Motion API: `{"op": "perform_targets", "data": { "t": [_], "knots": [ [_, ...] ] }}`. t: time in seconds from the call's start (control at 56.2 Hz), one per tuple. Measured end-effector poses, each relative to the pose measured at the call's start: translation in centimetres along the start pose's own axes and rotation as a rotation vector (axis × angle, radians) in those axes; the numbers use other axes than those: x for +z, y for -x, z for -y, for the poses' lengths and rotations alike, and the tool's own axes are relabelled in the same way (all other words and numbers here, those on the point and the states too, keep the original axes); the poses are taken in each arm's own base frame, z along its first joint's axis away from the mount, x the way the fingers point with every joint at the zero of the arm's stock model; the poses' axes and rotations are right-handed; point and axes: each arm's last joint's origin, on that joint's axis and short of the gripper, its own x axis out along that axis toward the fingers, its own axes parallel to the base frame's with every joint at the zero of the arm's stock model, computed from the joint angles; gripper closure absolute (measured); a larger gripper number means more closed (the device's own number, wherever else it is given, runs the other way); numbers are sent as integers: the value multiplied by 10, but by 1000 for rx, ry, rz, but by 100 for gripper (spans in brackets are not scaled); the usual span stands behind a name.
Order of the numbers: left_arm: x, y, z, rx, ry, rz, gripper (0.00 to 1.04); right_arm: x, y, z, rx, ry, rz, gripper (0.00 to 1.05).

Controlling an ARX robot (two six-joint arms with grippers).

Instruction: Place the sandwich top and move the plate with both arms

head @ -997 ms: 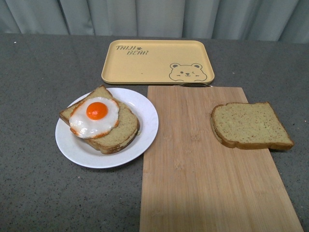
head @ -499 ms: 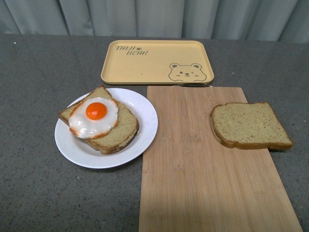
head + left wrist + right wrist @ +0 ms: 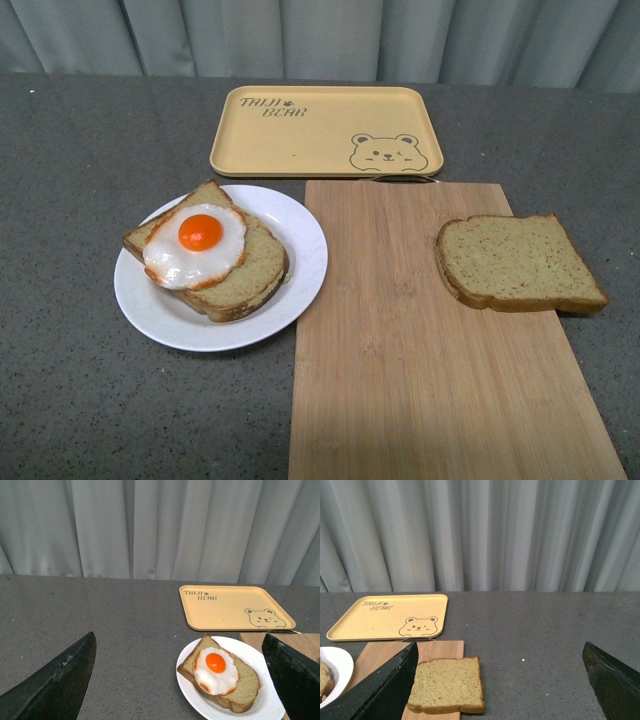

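The sandwich top [image 3: 518, 262], a plain brown bread slice, lies flat at the right edge of a wooden cutting board [image 3: 420, 350]; it also shows in the right wrist view [image 3: 447, 685]. The white plate [image 3: 300, 215] sits left of the board and holds a bread slice topped with a fried egg [image 3: 198, 242]; the plate also shows in the left wrist view [image 3: 265, 707]. My left gripper [image 3: 182, 680] is open and high above the table, back from the plate. My right gripper [image 3: 500, 680] is open and high, back from the sandwich top. Neither arm shows in the front view.
A yellow tray with a bear drawing [image 3: 325, 130] lies behind the board and plate. The grey tabletop [image 3: 80, 150] runs back to a grey curtain [image 3: 320, 35]. The sandwich top overhangs the board's right edge.
The front view has shifted very slightly; plate, bread, board and tray keep their places relative to one another.
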Motion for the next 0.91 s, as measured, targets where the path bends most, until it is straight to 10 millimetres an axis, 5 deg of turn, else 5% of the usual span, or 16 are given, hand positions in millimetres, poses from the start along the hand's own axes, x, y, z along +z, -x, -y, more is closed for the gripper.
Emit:
{"op": "perform_targets", "data": {
  "t": [0.908],
  "knots": [
    [0, 0, 0, 0, 0, 0, 7, 0, 0, 0, 0, 0, 0, 9]
  ]
}}
